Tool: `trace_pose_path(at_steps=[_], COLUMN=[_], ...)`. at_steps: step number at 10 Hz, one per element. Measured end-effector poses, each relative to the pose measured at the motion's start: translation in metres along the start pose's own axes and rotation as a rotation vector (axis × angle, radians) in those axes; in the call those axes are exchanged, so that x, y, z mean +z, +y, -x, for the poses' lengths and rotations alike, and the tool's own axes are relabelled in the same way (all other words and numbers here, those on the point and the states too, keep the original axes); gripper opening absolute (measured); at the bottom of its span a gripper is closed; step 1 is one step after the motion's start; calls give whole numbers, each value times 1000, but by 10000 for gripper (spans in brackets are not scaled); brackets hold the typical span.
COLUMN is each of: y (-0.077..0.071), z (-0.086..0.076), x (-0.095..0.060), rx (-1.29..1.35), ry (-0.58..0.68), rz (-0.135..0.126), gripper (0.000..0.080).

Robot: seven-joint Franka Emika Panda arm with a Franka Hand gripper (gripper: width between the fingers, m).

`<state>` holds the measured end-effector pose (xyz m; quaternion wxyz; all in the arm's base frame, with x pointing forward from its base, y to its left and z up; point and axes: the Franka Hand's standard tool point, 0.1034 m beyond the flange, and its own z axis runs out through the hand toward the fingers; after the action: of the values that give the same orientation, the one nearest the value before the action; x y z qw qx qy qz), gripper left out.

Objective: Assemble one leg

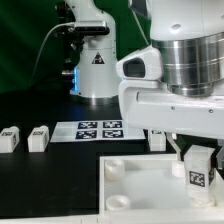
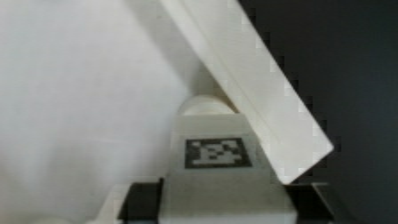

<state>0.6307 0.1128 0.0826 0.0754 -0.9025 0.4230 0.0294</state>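
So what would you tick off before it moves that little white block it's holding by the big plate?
1. Hold: the gripper is closed on the leg, one finger on each side: ok.
2. Leg upright, as the exterior view shows it: ok.
3. Leg lined up with its corner of the plate: cannot tell, that spot is hidden.
4. Plate lying flat: ok.
5. Spare legs off the plate, two at the exterior view's left and one just behind the plate: ok.
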Motion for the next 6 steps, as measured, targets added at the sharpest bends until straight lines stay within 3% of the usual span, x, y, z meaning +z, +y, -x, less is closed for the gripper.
trace_pose_path(at_steps=[1, 2, 4, 6], y=[3, 5, 2, -5], z=[1, 2, 6, 11], x=[0, 0, 1, 0], rx=[247, 404, 700, 851], ry=[18, 20, -19, -37], rz=[-63, -102, -134, -142], gripper=[291, 293, 293, 293])
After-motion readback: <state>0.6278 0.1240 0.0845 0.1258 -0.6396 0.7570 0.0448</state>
